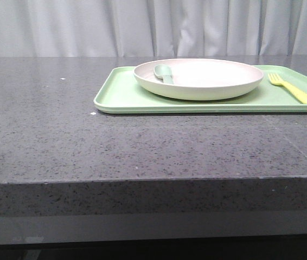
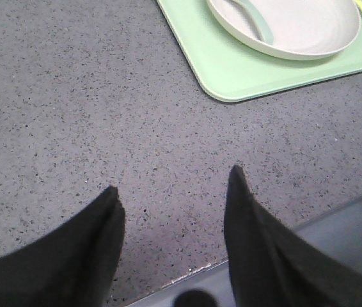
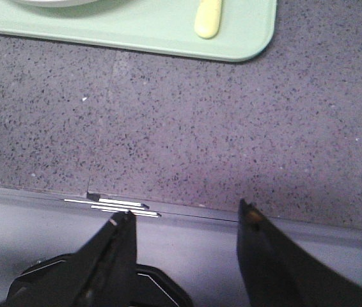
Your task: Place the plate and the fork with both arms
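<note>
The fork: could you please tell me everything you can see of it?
The fork is small, yellow and looks like matte plastic, with short tines and a flat handle. It lies flat on the light-green tray, to the right of the plate and apart from it, tines pointing away from the robot and the handle angled toward the tray's near right edge. Only the tray touches it; both grippers are open and well short of it.
</note>
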Motion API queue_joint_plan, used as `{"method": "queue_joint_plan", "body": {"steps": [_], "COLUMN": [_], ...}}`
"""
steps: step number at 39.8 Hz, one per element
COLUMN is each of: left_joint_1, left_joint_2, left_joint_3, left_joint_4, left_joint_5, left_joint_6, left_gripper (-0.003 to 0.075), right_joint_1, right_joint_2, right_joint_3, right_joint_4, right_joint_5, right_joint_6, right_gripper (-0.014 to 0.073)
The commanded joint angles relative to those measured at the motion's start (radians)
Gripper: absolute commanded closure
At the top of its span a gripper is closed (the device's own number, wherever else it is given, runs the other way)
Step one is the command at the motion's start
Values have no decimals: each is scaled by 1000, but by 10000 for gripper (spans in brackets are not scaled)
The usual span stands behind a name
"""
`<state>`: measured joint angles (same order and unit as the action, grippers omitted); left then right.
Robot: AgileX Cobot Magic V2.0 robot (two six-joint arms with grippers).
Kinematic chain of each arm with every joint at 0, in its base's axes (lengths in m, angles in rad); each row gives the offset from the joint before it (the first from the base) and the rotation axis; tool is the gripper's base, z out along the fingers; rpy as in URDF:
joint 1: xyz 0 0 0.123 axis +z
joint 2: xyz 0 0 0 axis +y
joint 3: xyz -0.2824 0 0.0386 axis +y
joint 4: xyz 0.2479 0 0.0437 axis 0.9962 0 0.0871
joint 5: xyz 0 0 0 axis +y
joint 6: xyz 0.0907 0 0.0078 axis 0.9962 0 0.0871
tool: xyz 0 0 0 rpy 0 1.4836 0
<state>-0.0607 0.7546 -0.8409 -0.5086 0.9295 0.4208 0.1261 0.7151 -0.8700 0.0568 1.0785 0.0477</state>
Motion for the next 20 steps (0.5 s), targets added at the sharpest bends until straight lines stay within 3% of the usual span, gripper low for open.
{"method": "queue_joint_plan", "body": {"steps": [1, 13, 20], "left_joint_1": [-8, -8, -8], "left_joint_2": [-1, -1, -1], "left_joint_3": [-26, -26, -26], "left_joint_4": [-37, -37, -37], "left_joint_5": [-51, -53, -55], "left_joint_6": [1, 1, 1], "left_gripper": [363, 373, 556], "right_joint_1": [0, 0, 0], "right_joint_2": [-73, -136, -136], "right_joint_3": [12, 31, 31], "right_joint_4": [-2, -2, -2], "right_joint_5": [-69, -85, -91], "right_joint_6": [-11, -11, -11], "right_gripper": [200, 228, 501]}}
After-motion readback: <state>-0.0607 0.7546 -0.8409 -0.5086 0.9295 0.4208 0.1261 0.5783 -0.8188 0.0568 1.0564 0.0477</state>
